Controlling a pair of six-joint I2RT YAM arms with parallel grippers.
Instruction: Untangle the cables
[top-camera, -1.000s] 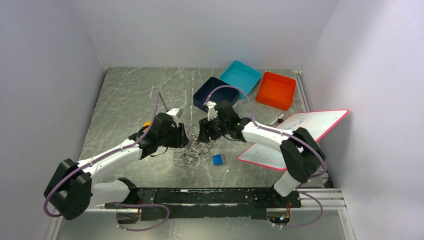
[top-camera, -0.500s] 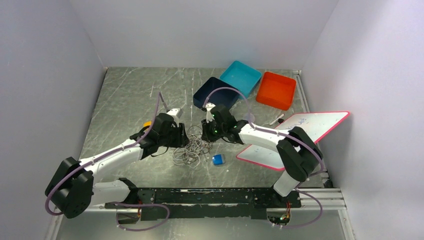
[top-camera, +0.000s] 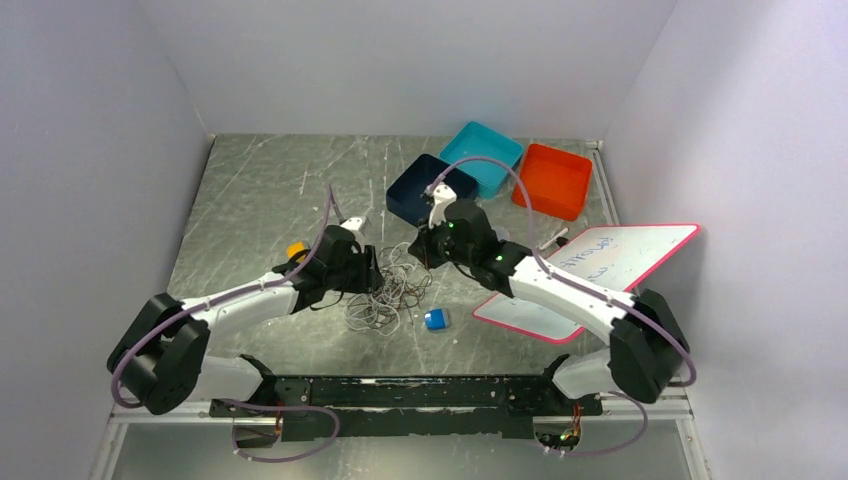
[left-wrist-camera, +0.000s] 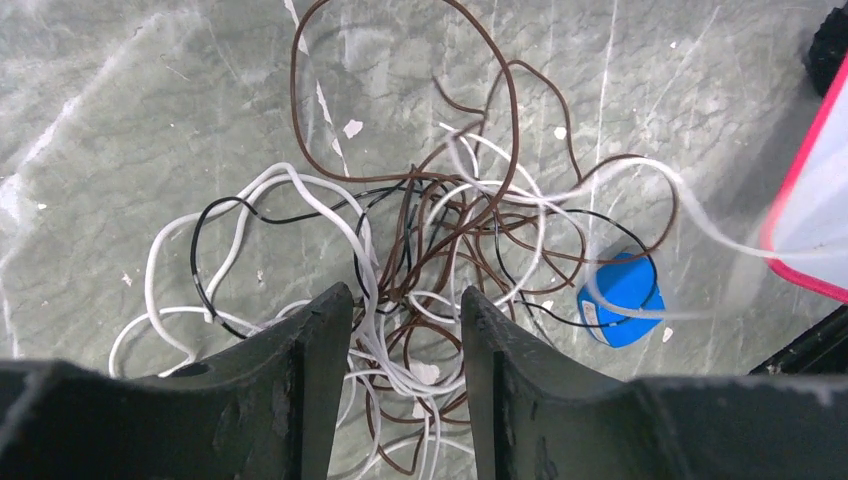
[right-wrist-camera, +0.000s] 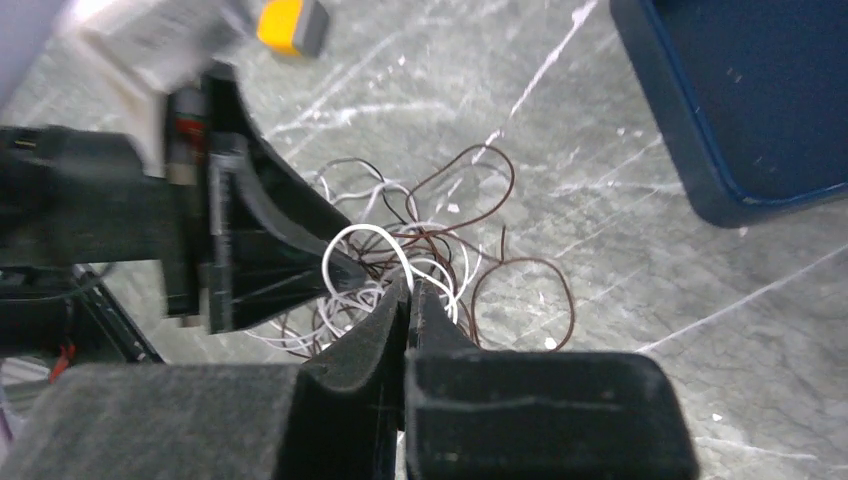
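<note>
While the cables (top-camera: 385, 295) lie tangled on the bench (top-camera: 260, 190) at mid-frame, the left gripper (left-wrist-camera: 405, 300) holds its jaws half apart astride some strands; the right gripper (right-wrist-camera: 410, 288) has its jaws pinched shut on one white loop (right-wrist-camera: 365, 229).

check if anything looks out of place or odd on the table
The pink-framed whiteboard lies askew at the table's right side, its far corner seemingly past the edge. The cables sit in one knotted heap mid-table, a black strand crossing a small blue block beside it.
</note>
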